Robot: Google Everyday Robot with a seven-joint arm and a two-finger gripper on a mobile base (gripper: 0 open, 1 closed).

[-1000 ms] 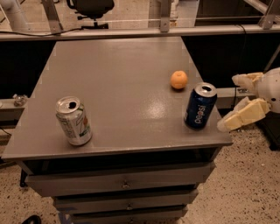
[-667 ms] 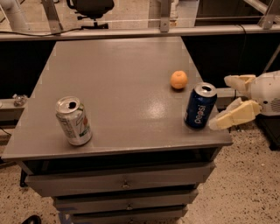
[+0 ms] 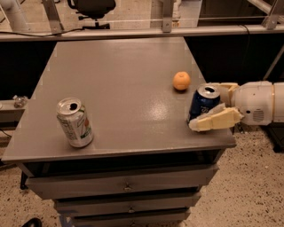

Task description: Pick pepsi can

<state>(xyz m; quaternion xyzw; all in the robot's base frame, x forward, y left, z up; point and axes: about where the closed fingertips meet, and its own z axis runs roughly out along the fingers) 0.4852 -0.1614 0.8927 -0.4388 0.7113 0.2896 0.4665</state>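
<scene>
The pepsi can (image 3: 202, 104), dark blue with a silver top, stands upright near the right front corner of the grey table (image 3: 120, 84). My gripper (image 3: 205, 106) reaches in from the right at can height. Its cream fingers (image 3: 215, 119) straddle the can, one in front of it and one behind. The jaws stand open around the can, and the can rests on the table.
A silver-white can (image 3: 74, 123) with green and red markings stands at the front left. A small orange (image 3: 181, 80) lies just behind the pepsi can. The table's right edge runs under my arm. Drawers sit below the front edge. An office chair (image 3: 92, 9) stands beyond the table.
My gripper has moved left from beside the table's right edge until its fingers straddle the pepsi can. The cans and the orange have not moved.
</scene>
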